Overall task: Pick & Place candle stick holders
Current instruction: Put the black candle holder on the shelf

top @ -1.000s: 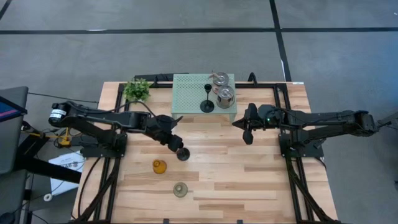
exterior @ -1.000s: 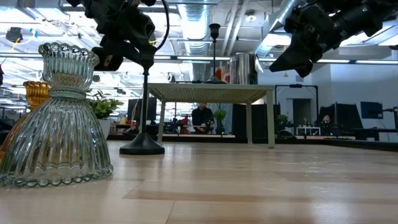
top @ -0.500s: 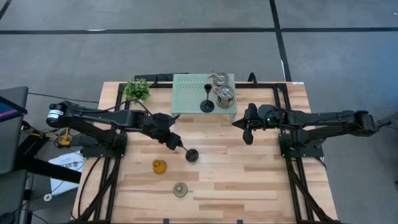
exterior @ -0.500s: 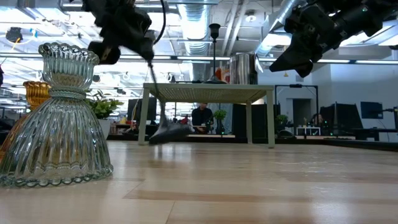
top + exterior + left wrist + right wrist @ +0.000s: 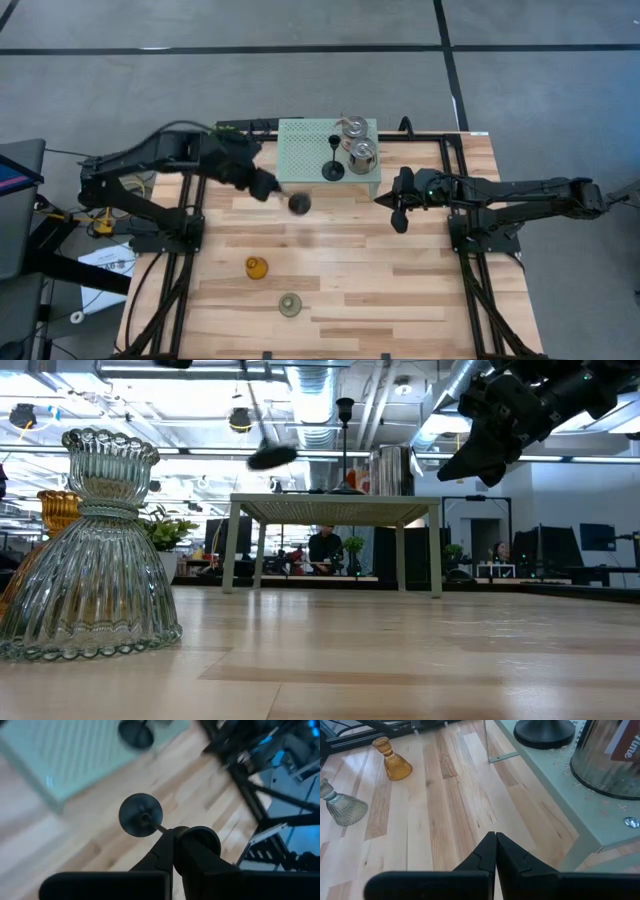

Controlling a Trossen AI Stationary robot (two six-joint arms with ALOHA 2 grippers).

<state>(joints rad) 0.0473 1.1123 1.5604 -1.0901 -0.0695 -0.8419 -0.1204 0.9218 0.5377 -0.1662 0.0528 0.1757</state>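
Observation:
My left gripper (image 5: 262, 188) is raised above the table and shut on a slim black stemmed holder, whose round base (image 5: 299, 204) points toward the green stand (image 5: 300, 140). On that stand are a second black holder (image 5: 333, 170) and two silvery jar-like holders (image 5: 353, 127) (image 5: 361, 155), each resting on its base. The amber holder (image 5: 256, 267) and the pale green glass holder (image 5: 290, 305) stand on the table near its front. My right gripper (image 5: 398, 215) is shut and empty, hovering to the right of the stand. My left gripper pinches the black holder's thin stem (image 5: 161, 826) between its two fingers, close to the cup end (image 5: 201, 839). The fingers lie across the stem. The holder is lifted clear of the table and tilted, its round base (image 5: 141, 815) out ahead of the fingers.
A small green potted plant (image 5: 160, 525) stands at the table's far left, behind my left arm. The green stand's legs (image 5: 240, 545) rise from the table's far middle. Bare wood (image 5: 400, 290) lies at the front right.
My left gripper has risen and gone toward the table's far edge, toward the green stand. The black holder, first upright on its base on the table, has tipped over and been lifted clear; it now hangs tilted with its base swung toward the stand.

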